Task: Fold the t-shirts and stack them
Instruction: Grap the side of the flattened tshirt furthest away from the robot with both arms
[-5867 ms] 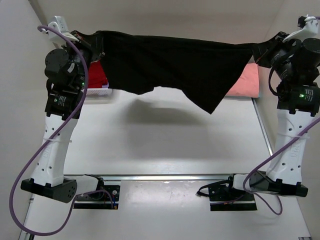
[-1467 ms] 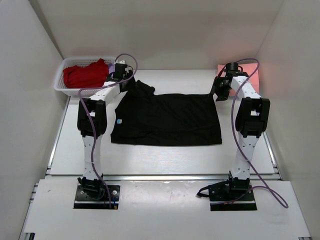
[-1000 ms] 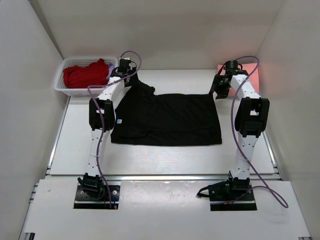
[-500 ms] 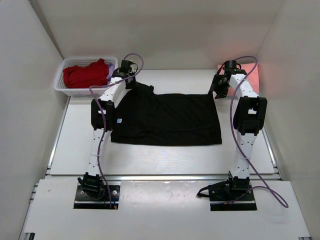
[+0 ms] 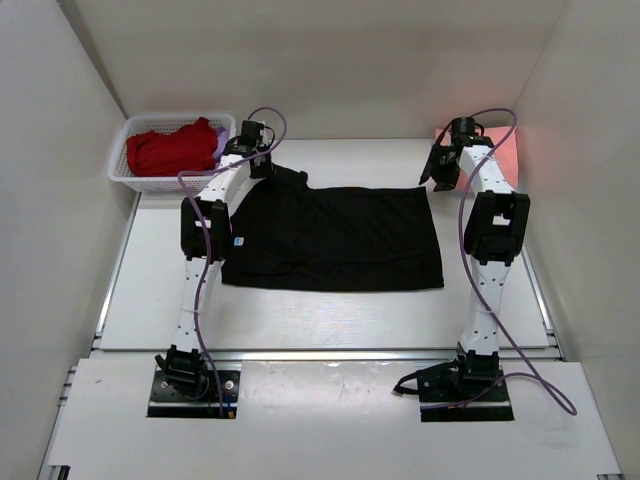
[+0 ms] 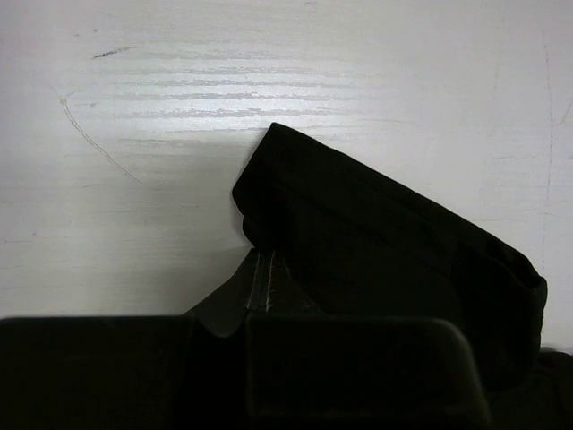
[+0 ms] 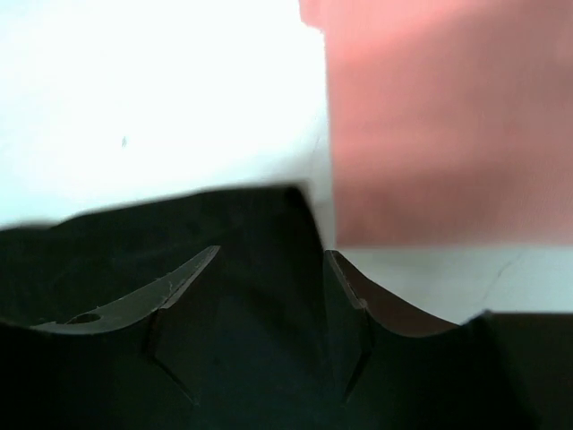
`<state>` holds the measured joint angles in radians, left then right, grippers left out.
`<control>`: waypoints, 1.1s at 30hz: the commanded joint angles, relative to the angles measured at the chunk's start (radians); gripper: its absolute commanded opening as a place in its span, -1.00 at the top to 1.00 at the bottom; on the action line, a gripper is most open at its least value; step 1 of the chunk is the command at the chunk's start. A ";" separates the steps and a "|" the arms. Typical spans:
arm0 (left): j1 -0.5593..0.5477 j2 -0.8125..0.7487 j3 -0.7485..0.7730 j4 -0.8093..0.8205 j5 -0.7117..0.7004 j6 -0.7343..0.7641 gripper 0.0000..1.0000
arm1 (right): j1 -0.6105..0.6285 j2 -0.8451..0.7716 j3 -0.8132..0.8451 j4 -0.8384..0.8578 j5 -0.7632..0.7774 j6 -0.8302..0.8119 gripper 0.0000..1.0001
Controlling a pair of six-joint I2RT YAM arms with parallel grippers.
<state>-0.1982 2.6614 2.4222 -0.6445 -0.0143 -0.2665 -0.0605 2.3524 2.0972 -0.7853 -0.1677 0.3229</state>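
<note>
Black t-shirt (image 5: 335,240) lies flat at mid-frame on the bench (image 5: 330,312), long axis left–right. Left gripper (image 5: 266,168) is clamped on its upper-left sleeve. Right gripper (image 5: 437,175) stands half-open astride the upper-right corner.

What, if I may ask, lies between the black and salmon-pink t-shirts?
Bare table, with the right gripper over the black t-shirt's corner: top and right wrist views.

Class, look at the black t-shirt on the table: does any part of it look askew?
The black t-shirt lies mostly flat, but its far-left sleeve is bunched and folded over at the left gripper, not spread out.
</note>
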 commanded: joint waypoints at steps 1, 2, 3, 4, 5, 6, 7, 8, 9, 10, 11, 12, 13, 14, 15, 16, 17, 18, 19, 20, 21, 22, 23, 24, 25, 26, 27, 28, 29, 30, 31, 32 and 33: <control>0.002 -0.087 -0.025 0.003 0.027 0.010 1.00 | -0.001 0.063 0.098 -0.017 0.051 0.002 0.09; 0.008 -0.092 -0.029 0.005 0.030 0.013 1.00 | 0.004 0.083 0.122 -0.019 0.051 0.005 0.07; 0.002 -0.089 -0.029 0.003 0.039 0.016 1.00 | 0.008 0.102 0.132 -0.026 0.054 -0.004 0.06; 0.003 -0.092 -0.035 -0.009 0.039 0.016 1.00 | 0.010 0.126 0.159 -0.025 0.047 -0.001 0.06; 0.005 -0.095 -0.047 -0.007 0.043 0.016 1.00 | 0.011 0.139 0.179 -0.038 0.043 0.004 0.06; 0.008 -0.097 -0.054 -0.012 0.053 0.013 1.00 | 0.008 0.169 0.240 -0.061 0.027 0.002 0.07; 0.013 -0.104 -0.057 -0.009 0.059 0.007 1.00 | 0.010 0.182 0.260 -0.078 0.023 0.005 0.09; 0.008 -0.104 -0.064 -0.007 0.059 0.010 1.00 | 0.013 0.215 0.311 -0.109 0.019 0.010 0.10; 0.013 -0.113 -0.074 -0.003 0.066 0.016 1.00 | 0.019 0.232 0.335 -0.123 0.019 0.004 0.12; 0.010 -0.118 -0.075 0.005 0.068 0.012 1.00 | 0.019 0.252 0.380 -0.152 0.023 -0.004 0.12; 0.005 -0.121 -0.080 0.008 0.070 0.013 1.00 | 0.025 0.266 0.415 -0.181 0.023 -0.004 0.13; 0.009 -0.126 -0.084 0.015 0.073 0.013 1.00 | 0.034 0.289 0.432 -0.183 0.022 -0.005 0.17; 0.014 -0.130 -0.087 0.022 0.079 0.009 1.00 | 0.033 0.291 0.464 -0.198 0.020 -0.008 0.20; 0.013 -0.135 -0.087 0.023 0.082 0.000 1.00 | 0.036 0.306 0.480 -0.212 0.017 0.004 0.34; 0.013 -0.135 -0.084 0.025 0.083 -0.002 1.00 | 0.045 0.312 0.492 -0.218 0.020 -0.005 0.43; 0.017 -0.139 -0.087 0.026 0.095 -0.008 1.00 | 0.044 0.312 0.503 -0.224 0.019 0.005 0.61; 0.019 -0.147 -0.089 0.028 0.097 -0.013 1.00 | 0.044 0.312 0.498 -0.221 0.020 -0.004 0.66; 0.023 -0.149 -0.094 0.025 0.096 -0.013 1.00 | 0.048 0.311 0.497 -0.221 0.022 -0.002 0.68; 0.026 -0.158 -0.089 0.017 0.102 -0.008 1.00 | 0.048 0.306 0.503 -0.223 0.025 -0.005 0.66; 0.029 -0.162 -0.097 0.023 0.103 -0.001 1.00 | 0.050 0.305 0.504 -0.221 0.028 -0.005 0.59; 0.028 -0.170 -0.110 0.022 0.103 -0.002 1.00 | 0.051 0.308 0.498 -0.235 0.039 -0.007 0.49; 0.029 -0.179 -0.121 0.026 0.102 0.004 1.00 | 0.054 0.303 0.497 -0.241 0.034 -0.001 0.43; 0.031 -0.190 -0.133 0.032 0.111 0.001 1.00 | 0.054 0.308 0.506 -0.242 0.042 -0.007 0.33; 0.034 -0.198 -0.155 0.037 0.109 0.003 1.00 | 0.053 0.301 0.504 -0.250 0.056 -0.011 0.32; 0.034 -0.205 -0.172 0.045 0.115 0.001 1.00 | 0.054 0.306 0.498 -0.261 0.066 -0.019 0.26; 0.037 -0.213 -0.175 0.046 0.117 0.003 1.00 | 0.054 0.300 0.503 -0.264 0.074 -0.028 0.23; 0.043 -0.215 -0.175 0.042 0.119 0.001 1.00 | 0.054 0.298 0.507 -0.276 0.095 -0.030 0.22; 0.034 -0.216 -0.178 0.042 0.126 -0.002 1.00 | 0.077 0.298 0.509 -0.282 0.109 -0.027 0.21; 0.039 -0.222 -0.179 0.043 0.123 -0.002 1.00 | 0.088 0.297 0.498 -0.295 0.129 -0.042 0.21; 0.033 -0.222 -0.181 0.045 0.123 -0.002 1.00 | 0.085 0.300 0.503 -0.310 0.149 -0.045 0.22; 0.034 -0.230 -0.181 0.045 0.131 0.000 1.00 | 0.091 0.300 0.504 -0.321 0.163 -0.053 0.24; 0.033 -0.233 -0.184 0.043 0.128 -0.003 1.00 | 0.094 0.304 0.495 -0.330 0.166 -0.059 0.33; 0.029 -0.236 -0.183 0.039 0.126 -0.005 1.00 | 0.091 0.309 0.501 -0.338 0.168 -0.058 0.41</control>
<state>-0.1658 2.5504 2.2501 -0.6159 0.0902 -0.2707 0.0132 2.6610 2.5660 -1.0756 -0.0536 0.2859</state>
